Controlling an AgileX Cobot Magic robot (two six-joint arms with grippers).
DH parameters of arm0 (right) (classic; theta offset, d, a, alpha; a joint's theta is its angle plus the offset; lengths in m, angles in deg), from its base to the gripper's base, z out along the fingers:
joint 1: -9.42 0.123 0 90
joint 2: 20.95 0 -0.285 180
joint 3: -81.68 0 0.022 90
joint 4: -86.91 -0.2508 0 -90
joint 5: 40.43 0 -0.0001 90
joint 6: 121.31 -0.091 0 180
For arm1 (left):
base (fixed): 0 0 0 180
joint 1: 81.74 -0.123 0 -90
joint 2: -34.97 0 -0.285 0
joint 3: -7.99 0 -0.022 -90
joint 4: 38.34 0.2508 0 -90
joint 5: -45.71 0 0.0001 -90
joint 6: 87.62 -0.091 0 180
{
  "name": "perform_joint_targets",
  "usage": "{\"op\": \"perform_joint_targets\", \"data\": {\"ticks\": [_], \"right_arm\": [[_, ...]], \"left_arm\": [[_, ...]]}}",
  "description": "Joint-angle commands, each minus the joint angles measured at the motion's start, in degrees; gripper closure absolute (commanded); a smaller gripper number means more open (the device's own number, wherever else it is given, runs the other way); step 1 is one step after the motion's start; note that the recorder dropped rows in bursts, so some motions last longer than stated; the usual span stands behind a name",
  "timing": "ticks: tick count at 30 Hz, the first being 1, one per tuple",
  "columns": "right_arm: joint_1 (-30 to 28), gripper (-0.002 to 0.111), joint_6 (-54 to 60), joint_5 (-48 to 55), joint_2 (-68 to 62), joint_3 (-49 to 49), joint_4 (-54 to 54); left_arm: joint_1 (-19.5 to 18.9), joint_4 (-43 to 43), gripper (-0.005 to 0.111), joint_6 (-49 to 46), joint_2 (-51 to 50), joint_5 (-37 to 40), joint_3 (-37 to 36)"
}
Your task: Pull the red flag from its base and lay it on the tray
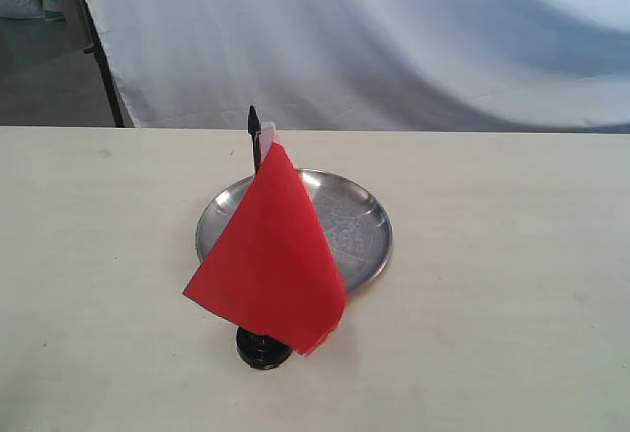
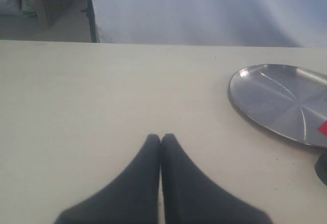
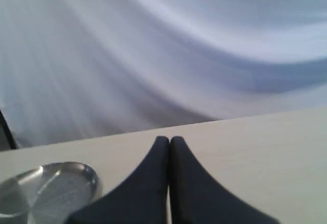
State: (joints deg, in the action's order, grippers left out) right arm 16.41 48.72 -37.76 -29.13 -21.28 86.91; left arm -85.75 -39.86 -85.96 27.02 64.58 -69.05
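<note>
Red flag (image 1: 268, 255) stands upright in base (image 1: 260, 348), cloth draped diagonally.

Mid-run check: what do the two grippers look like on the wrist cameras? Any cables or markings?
The left gripper and right gripper look alike: each has two plain matte black fingers, broad at the base, tapering to rounded tips. No cables, labels or markings show. The arms themselves are outside every view.
</note>
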Motion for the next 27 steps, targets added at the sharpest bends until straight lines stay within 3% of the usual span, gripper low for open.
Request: {"op": "perform_joint_targets", "data": {"ticks": [1, 5, 11, 18, 27], "right_arm": [[0.13, 0.109, -10.74, -1.03, 0.39, 0.18, -7.38], [0.13, 0.109, -14.46, -4.04, 0.39, 0.18, -11.83], [1.59, 0.109, -14.67, -9.05, 0.39, -0.01, -9.17], [17.61, 0.109, -13.81, -2.67, -2.85, -12.35, 0.00], [39.48, 0.109, -9.28, -1.54, -32.87, -22.85, 0.00]], "left_arm": [[-0.05, -0.25, 0.107, 0.07, 0.17, -0.28, -0.18], [-0.05, -0.25, 0.107, 0.07, 0.17, -0.28, -0.18], [-0.05, -0.25, 0.107, 0.07, 0.17, -0.28, -0.18], [-0.05, -0.25, 0.107, 0.07, 0.17, -0.28, -0.18], [-0.05, -0.25, 0.107, 0.07, 0.17, -0.28, -0.18]]}}
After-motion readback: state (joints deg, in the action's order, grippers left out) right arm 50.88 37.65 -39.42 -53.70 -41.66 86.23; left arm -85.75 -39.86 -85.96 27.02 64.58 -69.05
